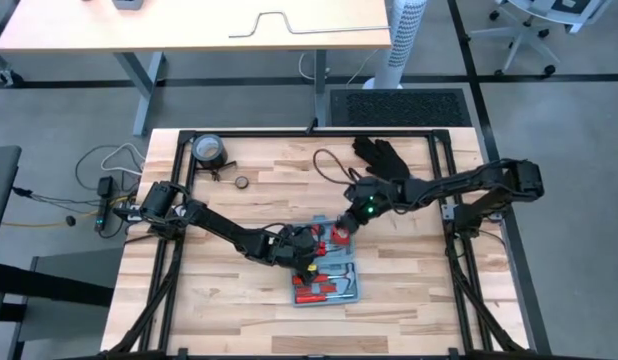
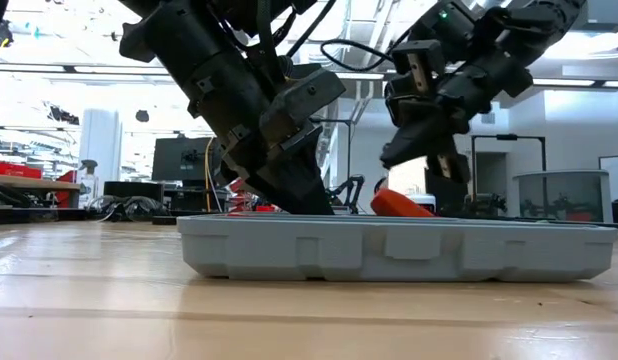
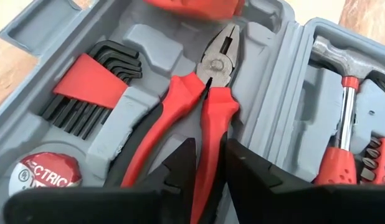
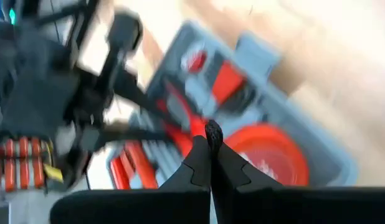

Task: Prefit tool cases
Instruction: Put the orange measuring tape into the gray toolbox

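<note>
Left wrist view: left gripper (image 3: 210, 167) narrowly straddles the pliers' (image 3: 202, 112) red handle in the tool case (image 1: 327, 268), handles running toward it. Right gripper (image 4: 212, 163), closed, hovers at two o'clock.

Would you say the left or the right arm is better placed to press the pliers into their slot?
Probably left: the left gripper straddles a handle of the red pliers in the tool case. The right gripper hangs shut above the case.

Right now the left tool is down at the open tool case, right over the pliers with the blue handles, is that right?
Not quite: the pliers have red handles, not blue, as the left wrist view shows. The rest holds: the left tool is down at the open tool case, right over those pliers.
</note>
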Available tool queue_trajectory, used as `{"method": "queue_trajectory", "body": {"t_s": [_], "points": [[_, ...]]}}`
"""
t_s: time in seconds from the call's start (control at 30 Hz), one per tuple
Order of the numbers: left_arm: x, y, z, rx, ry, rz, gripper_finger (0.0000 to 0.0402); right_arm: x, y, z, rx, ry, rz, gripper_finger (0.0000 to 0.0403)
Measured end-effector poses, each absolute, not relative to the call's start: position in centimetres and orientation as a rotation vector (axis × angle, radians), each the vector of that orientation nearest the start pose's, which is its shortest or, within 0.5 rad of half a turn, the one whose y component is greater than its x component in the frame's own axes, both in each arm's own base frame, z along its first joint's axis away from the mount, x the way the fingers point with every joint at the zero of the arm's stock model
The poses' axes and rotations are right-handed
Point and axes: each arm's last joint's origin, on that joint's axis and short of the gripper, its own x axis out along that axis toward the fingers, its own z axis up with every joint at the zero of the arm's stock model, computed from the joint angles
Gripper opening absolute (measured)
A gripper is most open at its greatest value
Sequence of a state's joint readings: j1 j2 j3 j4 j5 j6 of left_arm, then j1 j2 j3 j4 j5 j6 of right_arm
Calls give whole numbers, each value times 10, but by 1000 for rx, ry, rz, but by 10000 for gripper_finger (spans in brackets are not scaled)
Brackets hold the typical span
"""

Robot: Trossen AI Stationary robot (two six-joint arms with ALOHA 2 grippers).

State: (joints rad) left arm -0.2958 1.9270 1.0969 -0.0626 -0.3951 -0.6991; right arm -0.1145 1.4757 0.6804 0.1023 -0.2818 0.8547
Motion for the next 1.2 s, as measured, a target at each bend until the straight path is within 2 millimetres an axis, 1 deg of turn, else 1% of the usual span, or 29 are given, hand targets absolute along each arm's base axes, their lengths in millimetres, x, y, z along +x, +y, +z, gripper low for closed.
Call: {"method": "queue_trajectory", "body": {"t_s": [0.17, 0.27, 0.4, 0.57, 0.7, 0.87, 1.1, 1.2], "points": [[368, -101, 137, -352, 764, 364, 77, 279, -37, 179, 961, 661, -174, 0], [368, -101, 137, -345, 767, 356, 77, 279, -36, 185, 959, 645, -121, 0], [369, -98, 137, -337, 773, 347, 77, 279, -24, 185, 961, 692, -41, 0], [371, -93, 137, -339, 787, 312, 77, 277, 0, 179, 927, 790, 9, 0], [372, -90, 137, -341, 788, 308, 77, 276, 14, 178, 899, 813, 30, 0], [372, -90, 137, -344, 791, 298, 77, 275, 15, 176, 889, 821, -15, 0], [372, -91, 137, -340, 794, 283, 77, 269, 31, 171, 871, 916, 2, 0], [372, -91, 137, -336, 794, 281, 77, 267, 33, 168, 869, 957, -8, 0]]}}
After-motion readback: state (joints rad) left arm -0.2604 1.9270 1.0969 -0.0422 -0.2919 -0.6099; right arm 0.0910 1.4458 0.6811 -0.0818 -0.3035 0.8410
